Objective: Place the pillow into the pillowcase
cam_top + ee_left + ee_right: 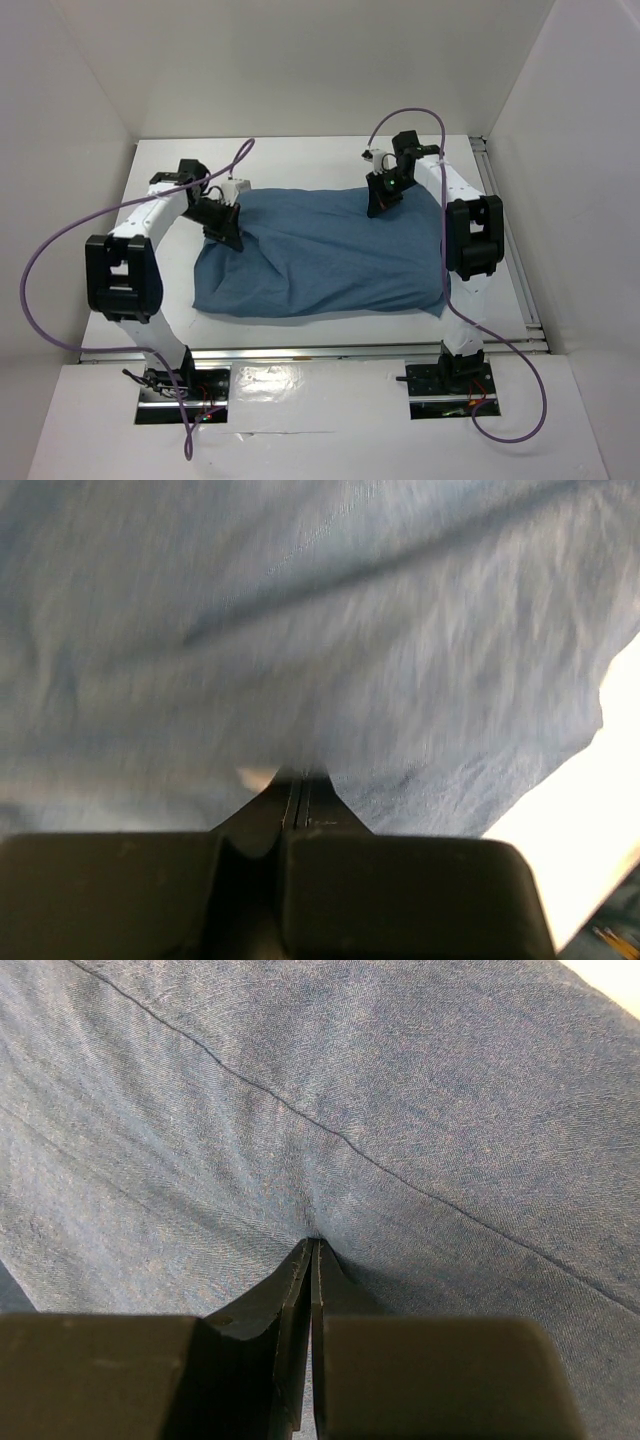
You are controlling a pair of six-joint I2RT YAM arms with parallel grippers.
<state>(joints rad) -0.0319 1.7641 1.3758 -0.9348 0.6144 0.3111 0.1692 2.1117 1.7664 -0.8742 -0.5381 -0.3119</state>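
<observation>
The dusty-blue pillowcase point(320, 255) lies puffed and wrinkled across the middle of the white table point(300, 160). My left gripper point(228, 235) is over its left part. In the left wrist view that gripper point(303, 773) is shut, its tips pinching the blue cloth point(350, 630). A small pale patch point(258, 777) shows beside the tips; I cannot tell what it is. My right gripper point(380, 203) is at the far right part of the pillowcase. Seen from the right wrist, it point(314, 1243) is shut on a fold of the cloth point(350, 1080). The pillow is hidden.
White walls close the table in at the back and on both sides. A metal rail point(320, 352) runs along the near edge in front of the arm bases. Purple cables point(60, 250) loop beside each arm. Bare table shows behind the pillowcase.
</observation>
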